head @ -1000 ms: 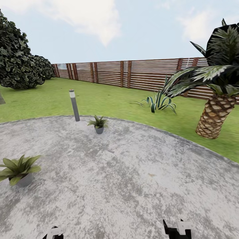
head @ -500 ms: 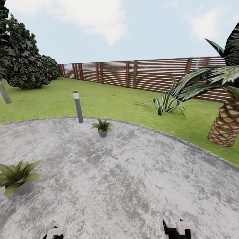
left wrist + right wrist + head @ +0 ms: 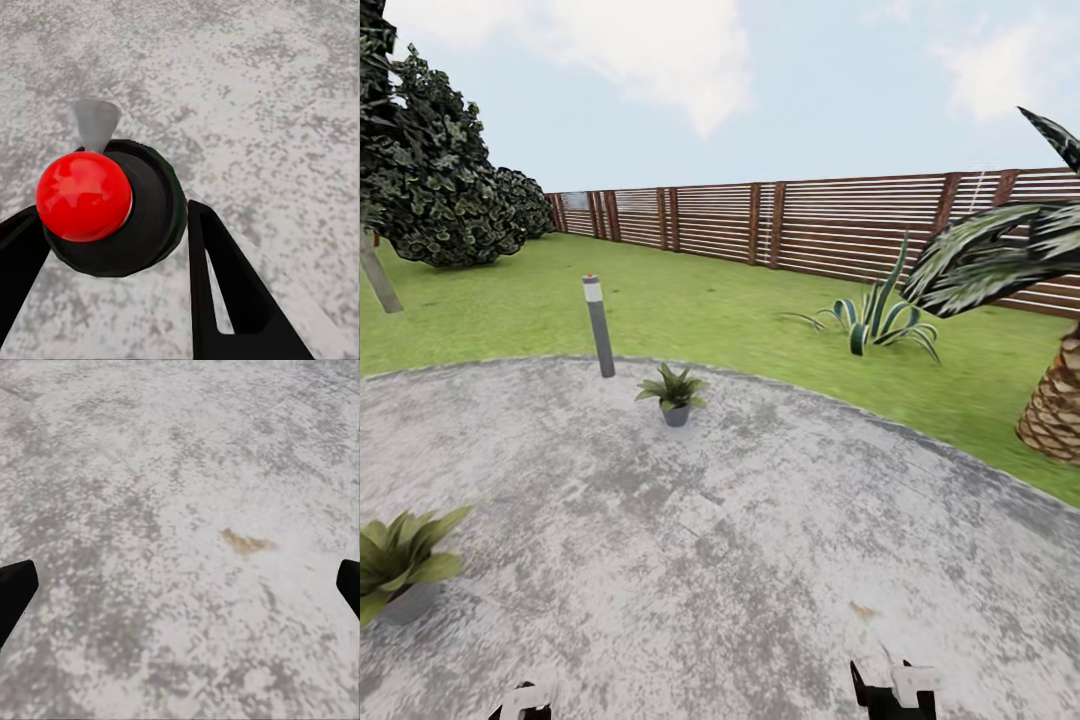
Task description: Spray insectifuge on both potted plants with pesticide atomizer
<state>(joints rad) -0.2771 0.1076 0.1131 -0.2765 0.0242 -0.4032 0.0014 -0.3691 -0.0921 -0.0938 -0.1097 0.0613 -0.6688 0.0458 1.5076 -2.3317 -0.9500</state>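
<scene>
**Robot carries the spray bottle across the patio toward two potted plants**

The head view looks over a round grey stone patio (image 3: 760, 560) ringed by lawn (image 3: 740, 310), with a brown slat fence (image 3: 830, 225) at the far side. A small potted plant (image 3: 674, 392) stands on the far part of the patio, just beside a grey bollard lamp (image 3: 598, 326) to its left. A second potted plant (image 3: 395, 560) sits near, at the left edge. A striped agave (image 3: 875, 320) grows on the grass to the far right, with a palm trunk (image 3: 1055, 405) nearer on the right.

In the left wrist view, the left gripper (image 3: 112, 240) has its dark fingers (image 3: 225, 285) closed around the pesticide atomizer (image 3: 105, 206), seen from above: a red top, a dark collar and a pale nozzle over the stone. In the right wrist view, the right gripper (image 3: 180, 585) has its fingertips spread wide, holding nothing, above bare patio with a small orange mark (image 3: 246, 541).

The pickup appears done; the step in hand seems to be the approach to the plants. Both look well apart from the arms, so the next move likely calls for driving closer, aiming the nozzle at a rosette, then spraying.
</scene>
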